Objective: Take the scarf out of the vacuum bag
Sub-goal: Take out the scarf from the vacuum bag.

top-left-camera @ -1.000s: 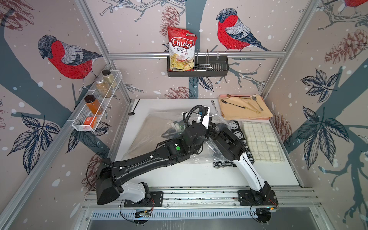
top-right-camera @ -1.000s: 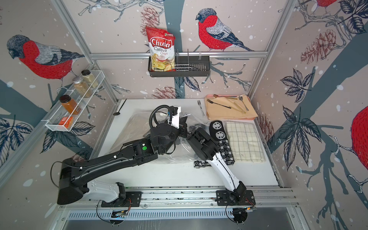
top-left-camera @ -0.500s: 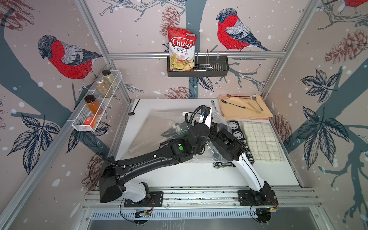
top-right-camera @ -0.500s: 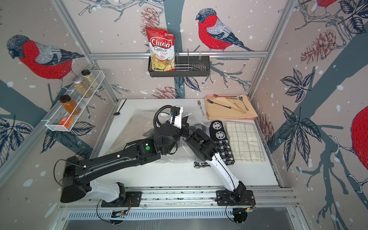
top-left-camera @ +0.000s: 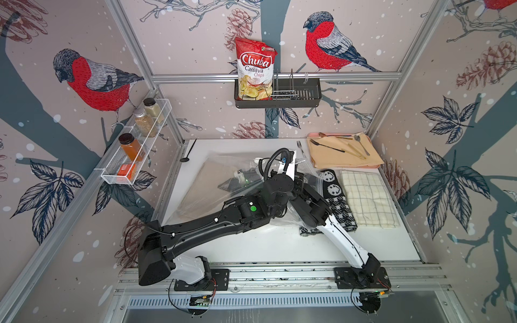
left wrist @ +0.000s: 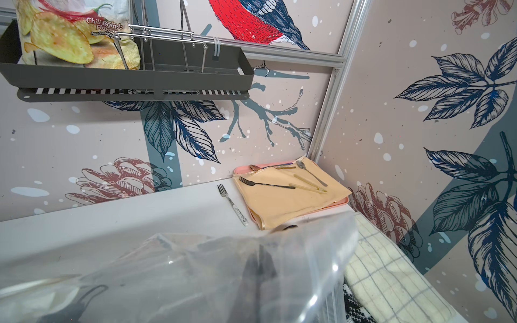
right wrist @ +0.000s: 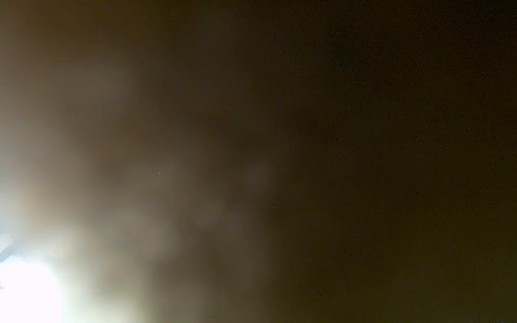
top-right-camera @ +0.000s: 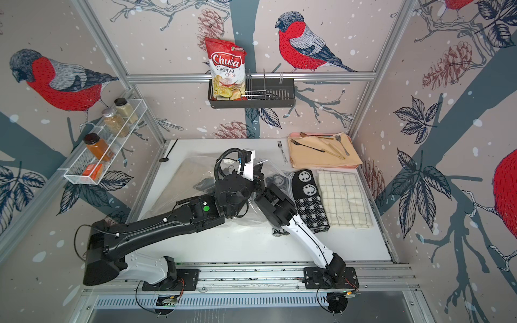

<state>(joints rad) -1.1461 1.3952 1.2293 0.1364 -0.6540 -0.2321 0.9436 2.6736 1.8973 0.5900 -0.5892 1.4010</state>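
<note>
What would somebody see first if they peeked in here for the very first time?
Probably the big red-breasted birds painted on the walls. Next come the two robot arms meeting in the middle of the white table, over a crinkly clear vacuum bag. A black-and-white scarf with smiley faces lies on the side toward the right wall, beside a checked cloth.

Top views looked down from the near side. Left wrist, high over the vacuum bag, faced the far-right tray they shared. Right wrist was too close, blurred.
</note>
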